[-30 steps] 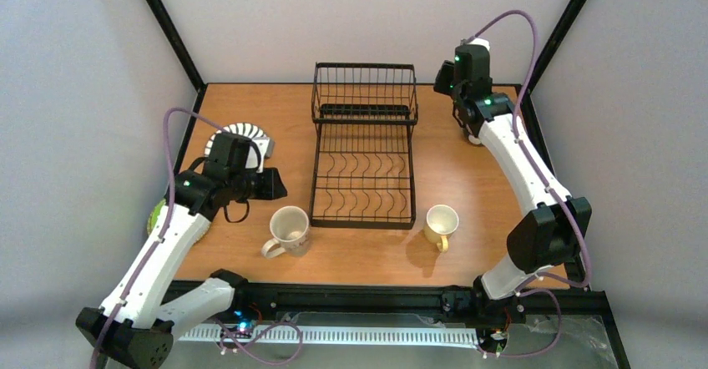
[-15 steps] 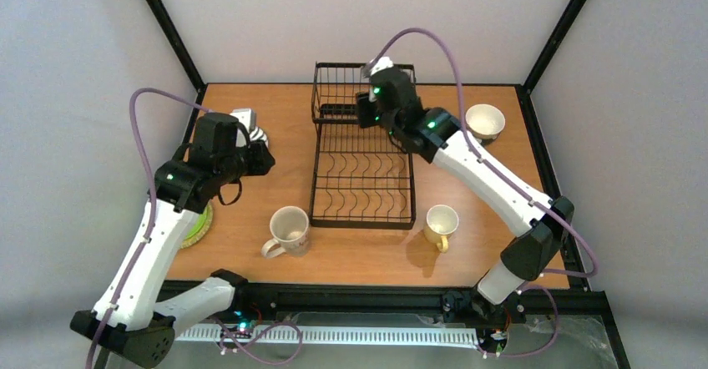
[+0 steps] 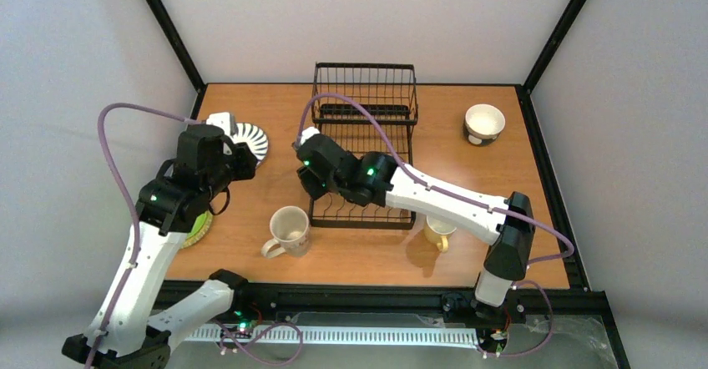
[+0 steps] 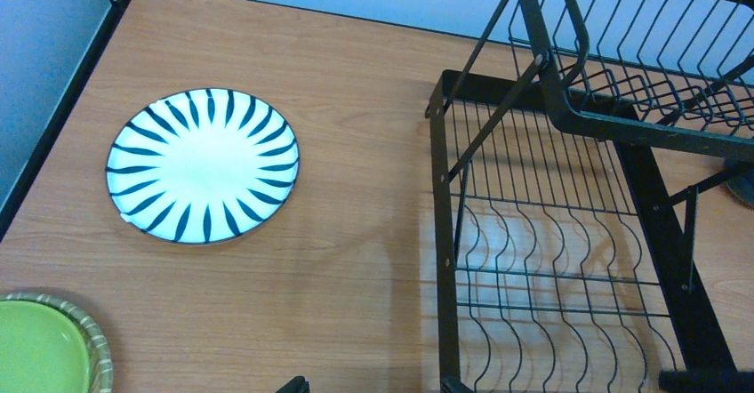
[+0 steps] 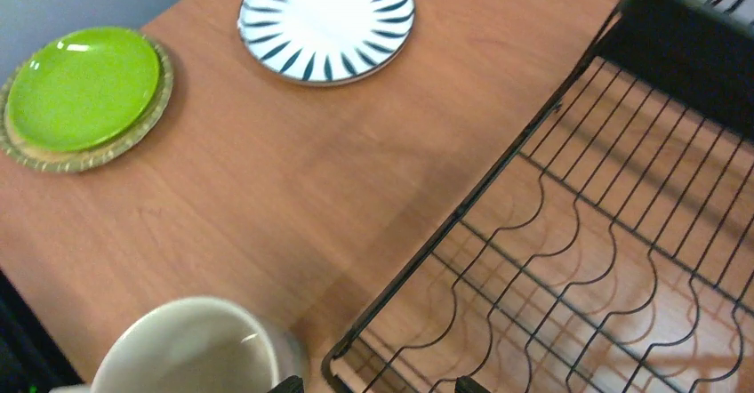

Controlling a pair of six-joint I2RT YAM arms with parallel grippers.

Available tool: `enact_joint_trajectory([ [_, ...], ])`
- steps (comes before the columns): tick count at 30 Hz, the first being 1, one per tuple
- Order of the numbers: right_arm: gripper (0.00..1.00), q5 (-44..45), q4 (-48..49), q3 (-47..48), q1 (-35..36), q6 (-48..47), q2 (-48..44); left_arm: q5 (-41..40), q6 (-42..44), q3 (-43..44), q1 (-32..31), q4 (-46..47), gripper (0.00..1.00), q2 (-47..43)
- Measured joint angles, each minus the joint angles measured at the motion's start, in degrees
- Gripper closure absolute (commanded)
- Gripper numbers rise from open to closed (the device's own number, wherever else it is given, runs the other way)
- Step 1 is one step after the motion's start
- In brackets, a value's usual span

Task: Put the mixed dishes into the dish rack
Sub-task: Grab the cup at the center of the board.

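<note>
there are a black-and-white striped plate (image 4: pixel 203 165), lime-green plate (image 5: pixel 82 86) and black rack (image 4: pixel 622 126).

No text, label, brand, number or sign can be read in any view. The black-and-white striped plate (image 4: pixel 203 165), left of the dish rack (image 4: pixel 569 260), carries only a pattern of dark rays. The cream mug (image 3: pixel 290 229), at the rack's near left corner, shows no legible lettering.

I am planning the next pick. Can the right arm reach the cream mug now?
Probably yes. The open right claw hangs over the near left corner of the dish rack, and the cream mug stands upright just beside it, with nothing between.
</note>
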Motion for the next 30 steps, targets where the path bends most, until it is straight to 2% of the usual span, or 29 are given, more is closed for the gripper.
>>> enact_joint_trajectory([
  [12,0.01,-3.3,-1.0,-5.4,4.9,3.1,2.0,-1.7,-0.5,-2.4,0.0,0.0,0.15,-1.7],
  [30,0.03,-7.5,0.8,-6.1,5.2,3.7,7.5,-1.9,-1.6,-5.4,0.0,0.3,0.15,-2.7],
])
